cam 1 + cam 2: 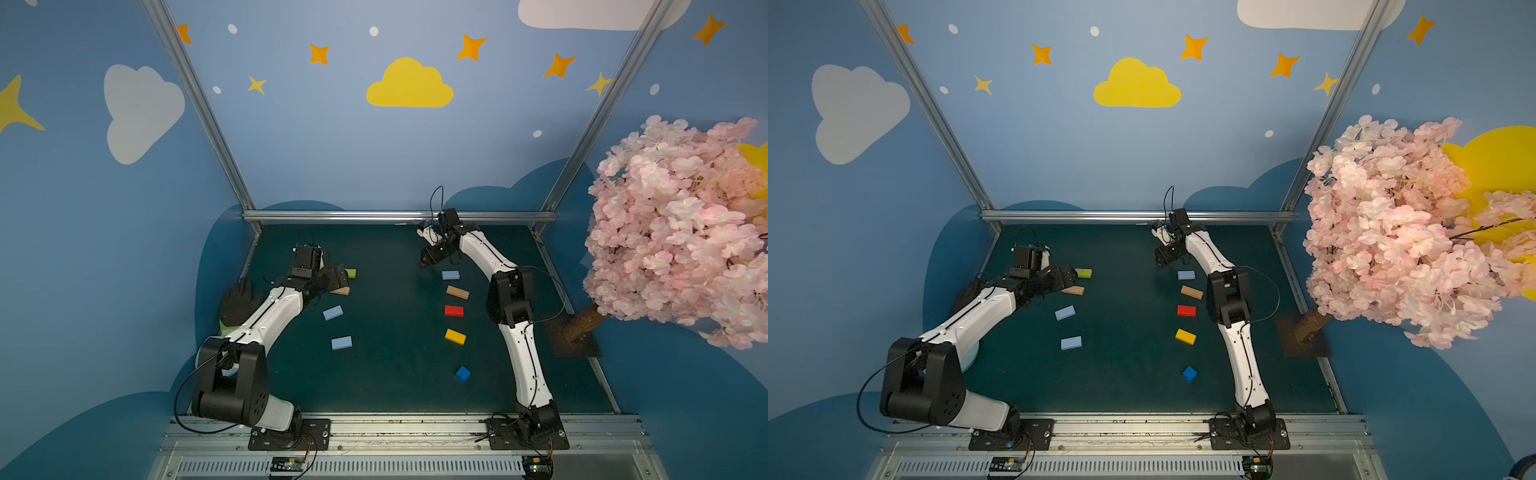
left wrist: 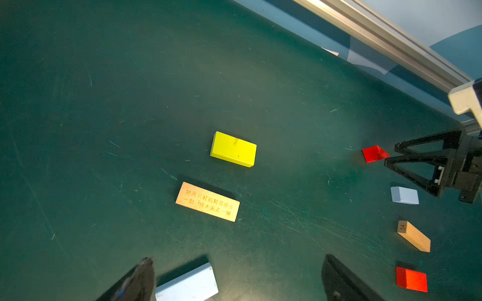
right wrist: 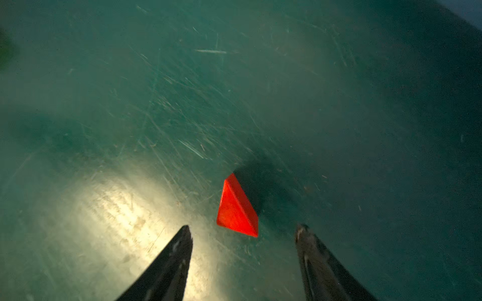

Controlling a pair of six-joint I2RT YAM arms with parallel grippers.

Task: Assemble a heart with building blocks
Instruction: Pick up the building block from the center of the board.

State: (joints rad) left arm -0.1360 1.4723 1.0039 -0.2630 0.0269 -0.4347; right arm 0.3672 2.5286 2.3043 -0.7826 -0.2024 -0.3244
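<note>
The green bench [image 1: 395,386] carries the building blocks [image 1: 454,311] in two loose columns, left and right. At far left, the left gripper [image 2: 237,260] hangs released near the lime green block [image 2: 233,149]. The right gripper [image 3: 243,227], at far right, is spread, with the red wedge [image 3: 236,208] lying just ahead of its fingertips. The dark blue cube [image 1: 463,373] lies nearest.

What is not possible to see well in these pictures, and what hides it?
Red wedge: in both top views, almost all hidden by the right gripper.
Lime green block: in both top views, one end covered by the left gripper.
Light blue block: in the left wrist view, cut off by the picture edge.
Right wrist view: blurred.
</note>
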